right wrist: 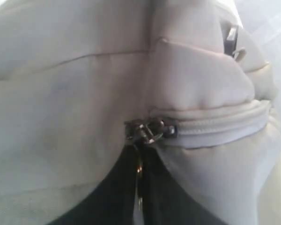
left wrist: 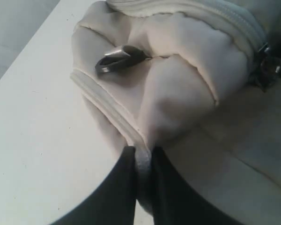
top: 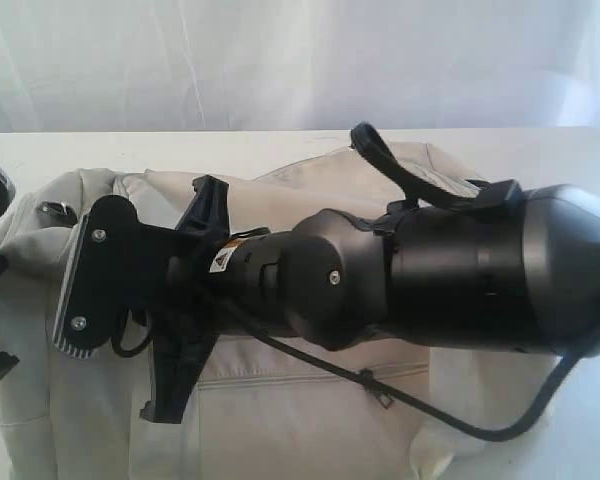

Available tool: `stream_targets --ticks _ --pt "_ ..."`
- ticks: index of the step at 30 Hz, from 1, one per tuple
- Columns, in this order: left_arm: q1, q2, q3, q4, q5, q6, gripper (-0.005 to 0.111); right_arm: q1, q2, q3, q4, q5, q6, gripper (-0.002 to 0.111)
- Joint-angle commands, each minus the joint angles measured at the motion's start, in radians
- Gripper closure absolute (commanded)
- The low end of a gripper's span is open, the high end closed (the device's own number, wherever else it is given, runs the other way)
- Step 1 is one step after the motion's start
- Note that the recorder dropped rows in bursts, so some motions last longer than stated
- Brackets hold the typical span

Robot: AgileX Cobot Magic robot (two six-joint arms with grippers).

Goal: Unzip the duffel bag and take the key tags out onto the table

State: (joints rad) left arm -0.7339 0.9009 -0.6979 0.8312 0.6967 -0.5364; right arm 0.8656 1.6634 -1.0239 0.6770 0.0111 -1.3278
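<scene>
Right claw (right wrist: 138,157) is clenched, seemingly on the metal zipper pull (right wrist: 146,131) of a cream duffel bag (right wrist: 61,93) lying on the white bench (left wrist: 33,140). Left claw (left wrist: 143,153) pinches a piped seam at the bag's end, bracing it. The unzipping step is in hand; next, drag the pull along the zipper. Key tags are not visible.
</scene>
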Motion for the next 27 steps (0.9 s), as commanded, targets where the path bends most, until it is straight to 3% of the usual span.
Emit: stream_targets --ticks 1,15,27 --pt "0.001 -0.017 -0.014 0.046 0.029 -0.01 0.107 0.0 -0.049 -0.002 0.003 0.015 0.008 0.108" --pt "0.001 -0.017 -0.014 0.024 0.029 -0.009 0.107 0.0 -0.086 -0.003 0.004 -0.038 0.079 0.108" --pt "0.001 -0.017 0.011 0.009 -0.007 0.017 0.107 -0.068 -0.163 -0.035 -0.004 0.249 0.213 0.108"
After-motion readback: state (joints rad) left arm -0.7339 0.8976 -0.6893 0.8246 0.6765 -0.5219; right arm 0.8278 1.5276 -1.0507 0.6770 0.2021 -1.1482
